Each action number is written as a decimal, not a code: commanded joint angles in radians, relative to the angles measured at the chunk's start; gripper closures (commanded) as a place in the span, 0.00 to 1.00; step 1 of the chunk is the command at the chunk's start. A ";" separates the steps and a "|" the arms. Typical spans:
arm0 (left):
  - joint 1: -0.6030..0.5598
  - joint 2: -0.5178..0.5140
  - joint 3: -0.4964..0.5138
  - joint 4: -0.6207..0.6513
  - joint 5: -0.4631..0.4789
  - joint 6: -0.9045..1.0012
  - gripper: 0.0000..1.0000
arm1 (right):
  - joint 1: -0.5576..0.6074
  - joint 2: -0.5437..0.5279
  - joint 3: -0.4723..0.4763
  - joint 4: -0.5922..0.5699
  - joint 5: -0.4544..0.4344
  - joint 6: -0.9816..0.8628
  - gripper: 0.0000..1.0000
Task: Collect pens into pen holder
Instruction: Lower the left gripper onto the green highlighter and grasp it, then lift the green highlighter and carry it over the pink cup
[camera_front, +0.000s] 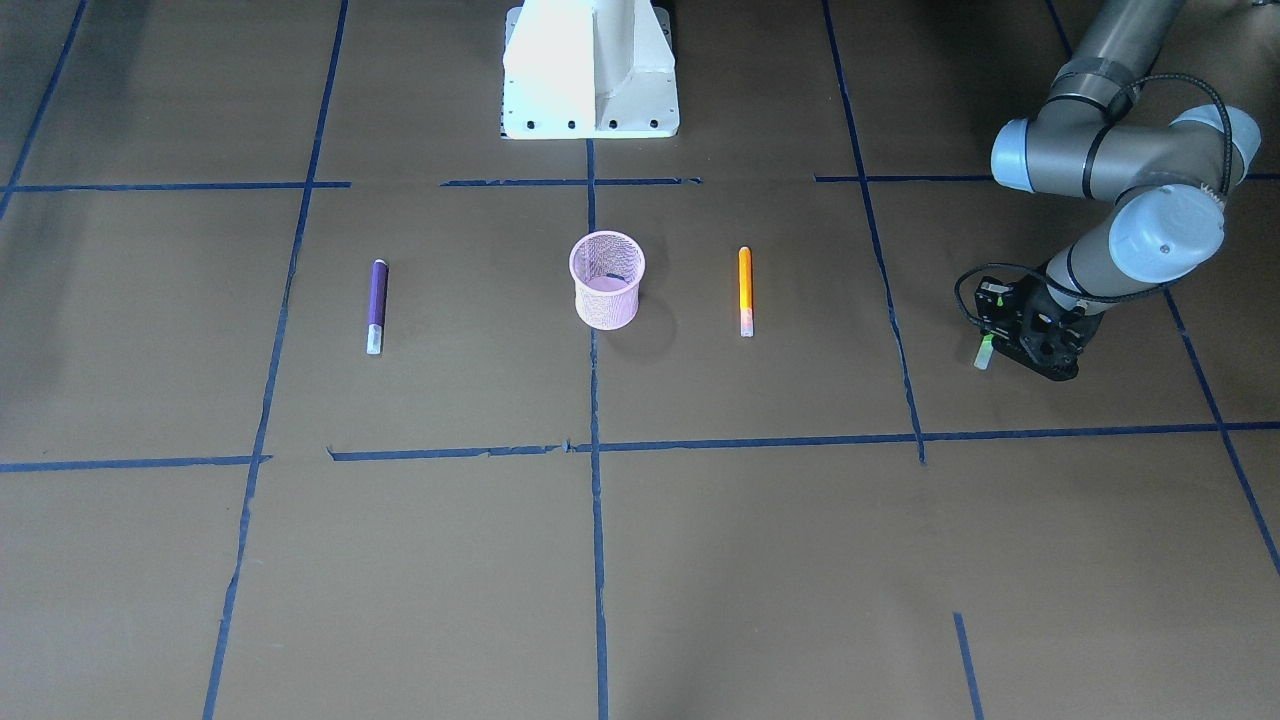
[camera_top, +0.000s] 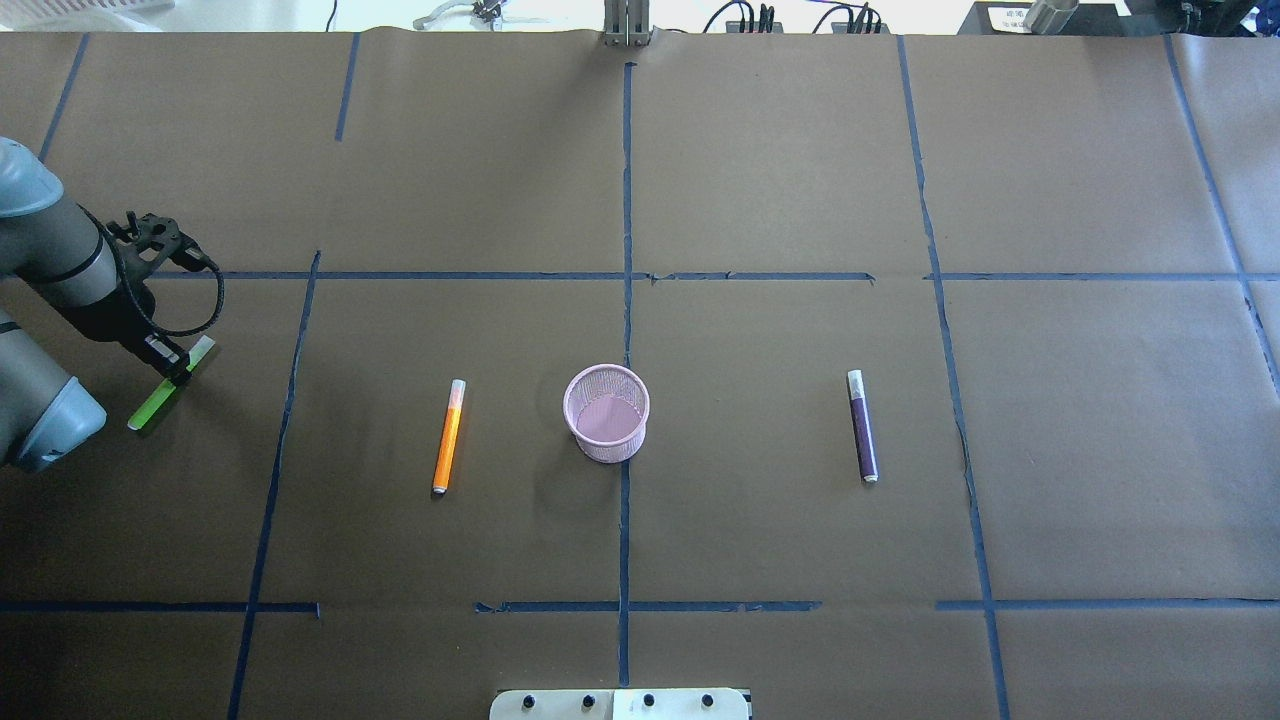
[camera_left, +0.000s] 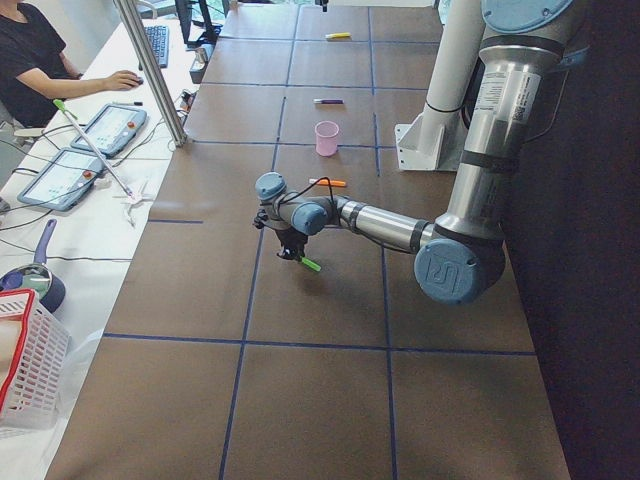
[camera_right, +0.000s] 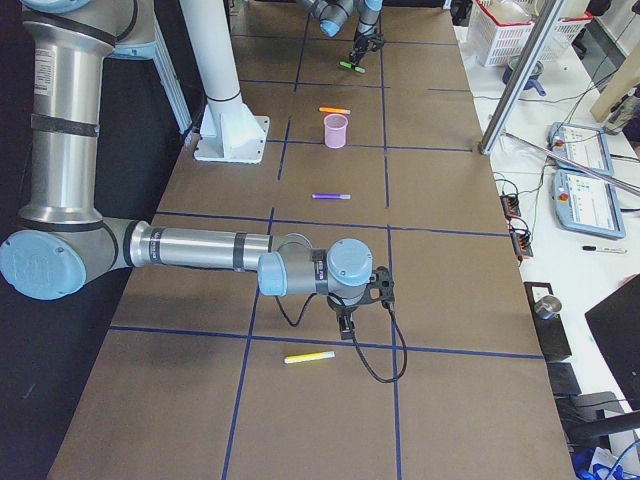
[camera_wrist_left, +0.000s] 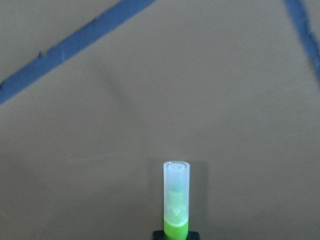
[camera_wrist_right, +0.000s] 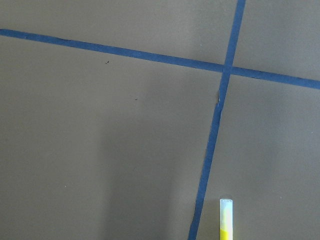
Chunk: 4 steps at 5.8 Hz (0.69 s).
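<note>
My left gripper (camera_top: 178, 368) is at the table's far left, shut on the bright green pen (camera_top: 160, 398) near its middle. The pen lies aslant, low over the paper. Its pale end shows in the left wrist view (camera_wrist_left: 176, 192) and sticks out of the gripper in the front view (camera_front: 985, 352). The pink mesh pen holder (camera_top: 606, 447) stands upright at the table's middle. The orange pen (camera_top: 449, 437) lies to its left and the purple pen (camera_top: 862, 425) to its right. My right gripper (camera_right: 346, 322) shows only in the exterior right view, so I cannot tell whether it is open or shut.
A yellow pen (camera_right: 308, 356) lies on the paper just by my right gripper, and its pale end shows in the right wrist view (camera_wrist_right: 226, 220). Blue tape lines cross the brown paper. The robot base (camera_front: 590, 70) stands behind the holder. An operator (camera_left: 40, 60) sits at a side desk.
</note>
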 joint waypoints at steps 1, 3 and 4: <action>0.001 -0.062 -0.179 0.000 0.066 -0.190 1.00 | 0.000 -0.001 0.006 0.000 0.003 0.002 0.00; 0.167 -0.191 -0.299 0.003 0.271 -0.486 1.00 | -0.001 -0.001 0.006 0.000 0.001 0.000 0.00; 0.240 -0.275 -0.302 0.004 0.369 -0.615 1.00 | -0.001 -0.001 0.004 0.000 0.001 0.000 0.00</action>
